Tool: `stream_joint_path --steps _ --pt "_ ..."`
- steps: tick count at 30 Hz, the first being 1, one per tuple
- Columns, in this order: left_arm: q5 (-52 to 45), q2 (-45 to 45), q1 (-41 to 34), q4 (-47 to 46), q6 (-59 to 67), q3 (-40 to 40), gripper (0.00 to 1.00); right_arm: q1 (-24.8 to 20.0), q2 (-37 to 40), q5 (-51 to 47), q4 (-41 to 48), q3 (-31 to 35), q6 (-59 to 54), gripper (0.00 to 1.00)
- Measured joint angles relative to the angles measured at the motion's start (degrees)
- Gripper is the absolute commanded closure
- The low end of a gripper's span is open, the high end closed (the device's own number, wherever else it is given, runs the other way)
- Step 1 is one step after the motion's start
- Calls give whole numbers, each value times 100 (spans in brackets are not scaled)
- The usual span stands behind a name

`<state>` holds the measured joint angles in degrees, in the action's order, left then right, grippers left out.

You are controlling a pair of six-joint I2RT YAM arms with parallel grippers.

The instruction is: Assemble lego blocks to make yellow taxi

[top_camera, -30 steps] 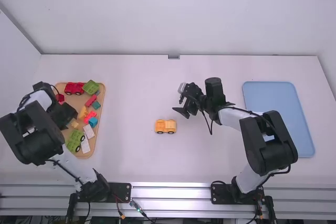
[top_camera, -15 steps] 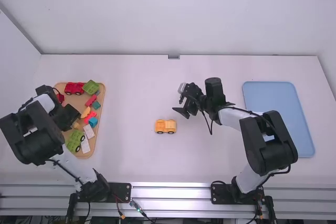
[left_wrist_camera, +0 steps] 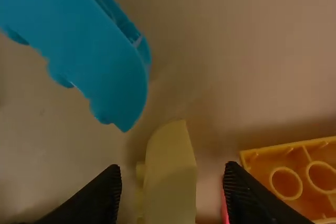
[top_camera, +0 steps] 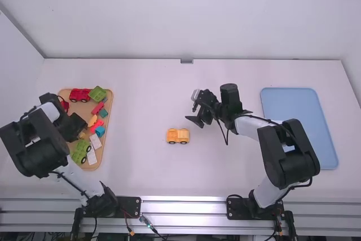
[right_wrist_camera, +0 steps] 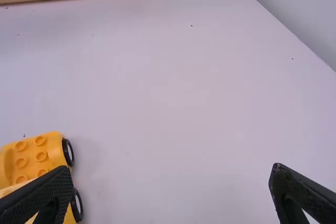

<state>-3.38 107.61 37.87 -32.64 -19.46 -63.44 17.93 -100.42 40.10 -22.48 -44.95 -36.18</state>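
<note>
So the only thing that really moved over the last second was the left arm. Its pale wrist link and black left gripper [top_camera: 70,126] had shifted a touch right over the wooden tray [top_camera: 84,109], and most of that happened in the first half of the second, since it looked pretty much parked after that. The left pincer was released, with its fingers apart on either side of a pale yellow block [left_wrist_camera: 170,182] and a bit of space on both sides. A blue block [left_wrist_camera: 100,56] and an orange block [left_wrist_camera: 286,174] were near it too

The right arm hadn't budged at all. The right gripper [top_camera: 195,106] was also released, fingers spread wide, and it sat above the middle of the table, a little farther away and to the right of the yellow taxi

Speaking of which, the yellow taxi [top_camera: 177,135] was in the same spot as before, on its wheels around the middle of the table, studs up in front and a paler part behind or beside them, couldn't tell which. Over on the left, the tray had a red vehicle [top_camera: 79,95] and green block [top_camera: 97,93] at its far end, a green vehicle [top_camera: 80,150] and white blocks [top_camera: 94,148] at the near end. The blue tray [top_camera: 299,122] hadn't moved either, over on the right
</note>
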Motion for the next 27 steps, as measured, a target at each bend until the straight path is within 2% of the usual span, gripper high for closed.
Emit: stream_joint_path --steps 5,12,23,27 --pt "0 0 2 83 0 144 47 0 0 0 13 0 4 1" --pt "0 0 2 87 0 146 62 0 0 2 15 0 9 1" --pt "0 0 2 129 0 146 77 -2 0 0 13 0 2 1" --pt "0 0 0 129 0 146 78 0 0 0 13 0 0 1"
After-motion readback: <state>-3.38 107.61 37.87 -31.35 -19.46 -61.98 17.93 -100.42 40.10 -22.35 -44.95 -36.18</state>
